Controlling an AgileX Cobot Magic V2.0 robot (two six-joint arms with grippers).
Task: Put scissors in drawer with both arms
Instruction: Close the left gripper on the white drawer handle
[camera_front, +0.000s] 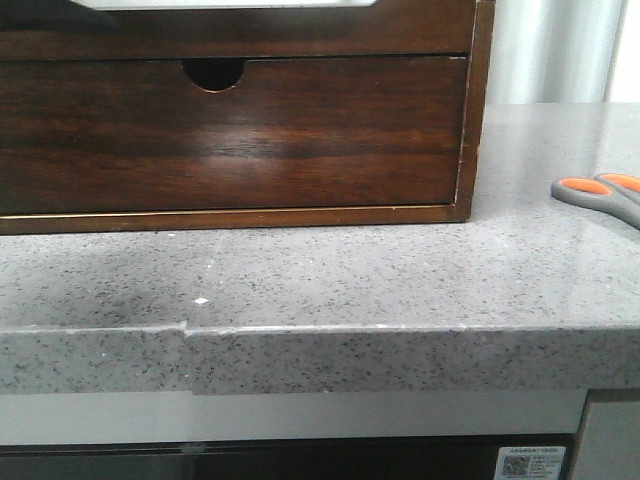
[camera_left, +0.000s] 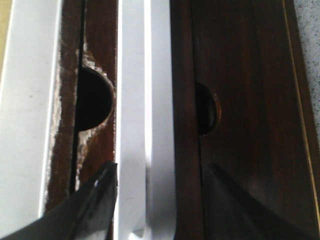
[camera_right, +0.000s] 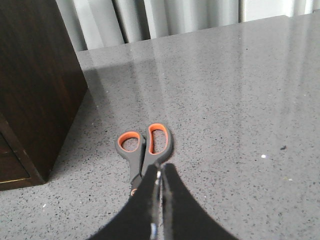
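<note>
The scissors (camera_right: 145, 145), grey handles with orange-lined loops, lie on the speckled grey counter to the right of the cabinet and show at the right edge of the front view (camera_front: 600, 193). My right gripper (camera_right: 160, 169) is shut on nothing, its fingers in front of the scissors. The drawer (camera_front: 420, 30) is the dark glossy band at the cabinet's top, its wide pale cutout cropped by the frame. My left gripper (camera_left: 159, 172) is open, its fingers straddling a pale strip (camera_left: 145, 100) and a dark wood edge (camera_left: 186, 125). Only my left gripper shows in the front view.
Below the top band is a second dark drawer front with a small half-round notch (camera_front: 213, 72) (camera_left: 207, 107). The cabinet's side wall (camera_right: 35, 85) stands close to the scissors. The counter's front edge (camera_front: 320, 330) runs across the front view; grey curtains hang behind.
</note>
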